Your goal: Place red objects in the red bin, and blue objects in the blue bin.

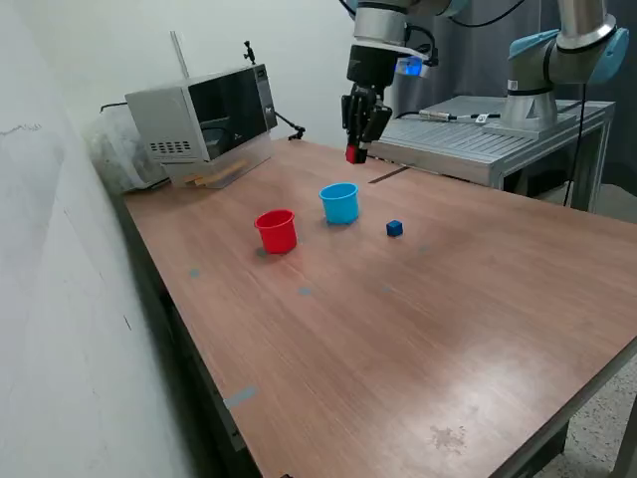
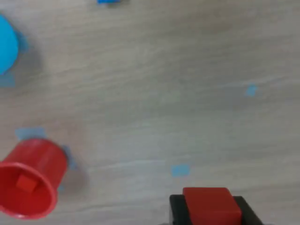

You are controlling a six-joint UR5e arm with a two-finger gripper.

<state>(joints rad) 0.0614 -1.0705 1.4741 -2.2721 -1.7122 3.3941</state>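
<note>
My gripper (image 1: 354,149) hangs high over the back of the table, shut on a small red cube (image 1: 353,154); the wrist view shows that cube (image 2: 208,206) held between the black fingers (image 2: 176,208). The red cup (image 1: 277,231) stands on the table toward the exterior view's left and holds another red cube (image 2: 26,183) inside it (image 2: 33,180). The light blue cup (image 1: 339,202) stands beside it to the right, seen at the wrist view's edge (image 2: 7,44). One dark blue cube (image 1: 394,228) lies on the table right of the blue cup, just showing in the wrist view (image 2: 108,1).
A microwave (image 1: 204,115) sits at the table's back left. A grey metal bench (image 1: 488,139) with a second arm's base (image 1: 528,95) stands behind the table. Small blue tape marks (image 2: 180,169) dot the wood surface.
</note>
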